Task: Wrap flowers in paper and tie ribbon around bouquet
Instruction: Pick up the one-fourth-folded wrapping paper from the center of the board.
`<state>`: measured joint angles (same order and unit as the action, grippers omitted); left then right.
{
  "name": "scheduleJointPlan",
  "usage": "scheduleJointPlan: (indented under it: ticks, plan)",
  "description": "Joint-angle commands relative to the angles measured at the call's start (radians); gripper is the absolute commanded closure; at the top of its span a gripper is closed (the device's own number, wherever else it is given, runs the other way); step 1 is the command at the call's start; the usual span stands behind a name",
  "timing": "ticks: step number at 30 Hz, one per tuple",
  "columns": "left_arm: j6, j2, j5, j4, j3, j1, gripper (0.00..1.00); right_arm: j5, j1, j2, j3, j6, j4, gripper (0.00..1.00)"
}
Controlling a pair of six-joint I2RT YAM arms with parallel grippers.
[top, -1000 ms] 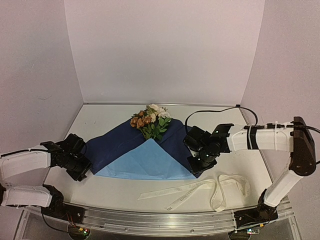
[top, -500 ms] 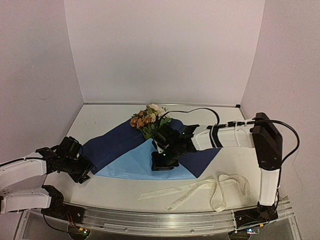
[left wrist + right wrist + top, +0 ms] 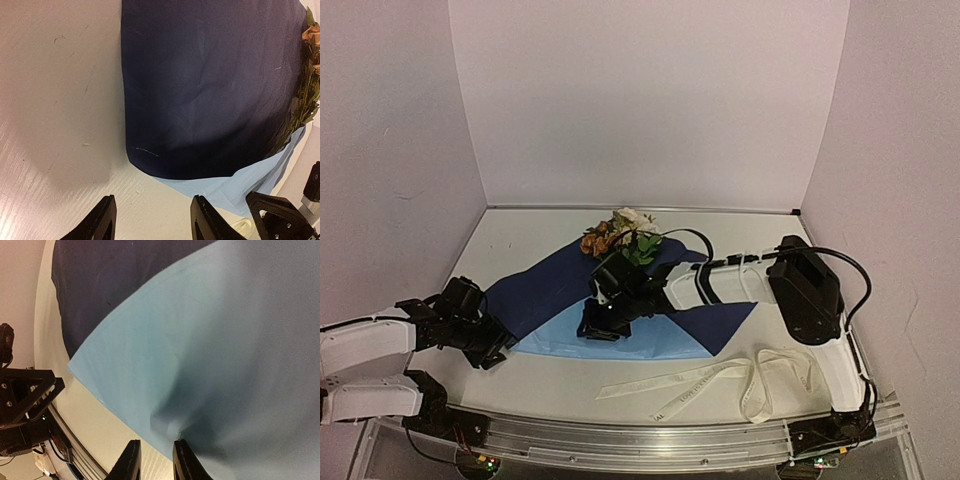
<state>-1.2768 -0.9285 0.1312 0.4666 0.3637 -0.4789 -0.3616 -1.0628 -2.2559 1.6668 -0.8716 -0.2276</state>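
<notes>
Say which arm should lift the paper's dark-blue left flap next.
Probably left. The left gripper sits open beside the dark-blue left edge of the paper, with nothing between its fingers. The right gripper is stretched across over the light-blue fold in the middle.

There is one paper (image 3: 545,285), a single sheet with two faces, one dark blue and one light blue. One bunch of flowers (image 3: 620,236) is present; its blooms number perhaps six or seven, though they crowd too closely for a sure count. There is one ribbon (image 3: 705,378) and one tabletop (image 3: 520,235). Two arms are in view, so there are two end effectors, the left end effector (image 3: 488,345) and the right end effector (image 3: 596,327), with two fingers each.
</notes>
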Motion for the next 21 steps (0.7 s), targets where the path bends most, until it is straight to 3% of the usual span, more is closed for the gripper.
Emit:
scheduleJointPlan:
  ticks: [1,21]
  plan:
    - [0.024,-0.019,0.011,-0.041,0.000,-0.003,0.48,-0.031,-0.018,-0.061,0.084,-0.047,0.053,0.78]
    - [0.063,-0.065,-0.031,-0.033,0.010,0.014,0.48,0.049,-0.022,-0.125,0.079,-0.008,0.027,0.80]
